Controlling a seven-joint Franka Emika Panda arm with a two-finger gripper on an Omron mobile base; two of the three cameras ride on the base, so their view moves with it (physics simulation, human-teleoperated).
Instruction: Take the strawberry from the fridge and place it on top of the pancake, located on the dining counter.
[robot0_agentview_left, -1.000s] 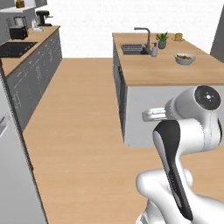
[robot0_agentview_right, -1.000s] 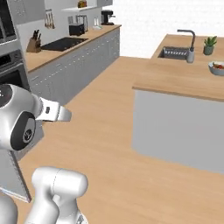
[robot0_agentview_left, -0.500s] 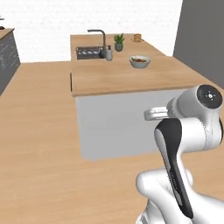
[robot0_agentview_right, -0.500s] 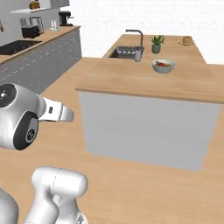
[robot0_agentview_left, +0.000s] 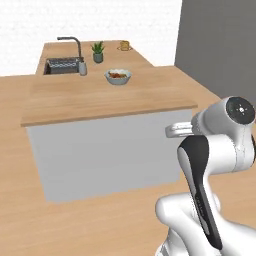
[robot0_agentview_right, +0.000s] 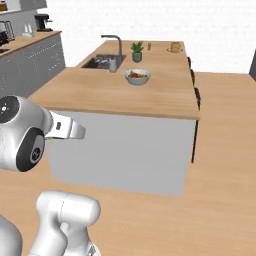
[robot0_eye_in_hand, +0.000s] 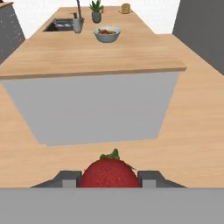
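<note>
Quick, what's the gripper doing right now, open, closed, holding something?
Gripper: closed on the strawberry, which sits between its two fingertips in the hand view.

1. Home kitchen, rendered: island counter (robot0_agentview_right: 150, 100) w/ light wood top, white base.
2. Sink (robot0_agentview_right: 98, 61) + tap (robot0_agentview_right: 116, 44), potted plant (robot0_agentview_right: 137, 51), bowl of food (robot0_agentview_right: 138, 76).
3. Grey cabinets (robot0_agentview_right: 30, 65), coffee machine (robot0_agentview_right: 42, 22) on the side counter.

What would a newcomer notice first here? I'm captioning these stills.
The big red strawberry pinched in the hand at the bottom of the hand view. Beyond it stands the wood-topped counter, with a bowl of food near its middle and the pancake at its far end.
</note>
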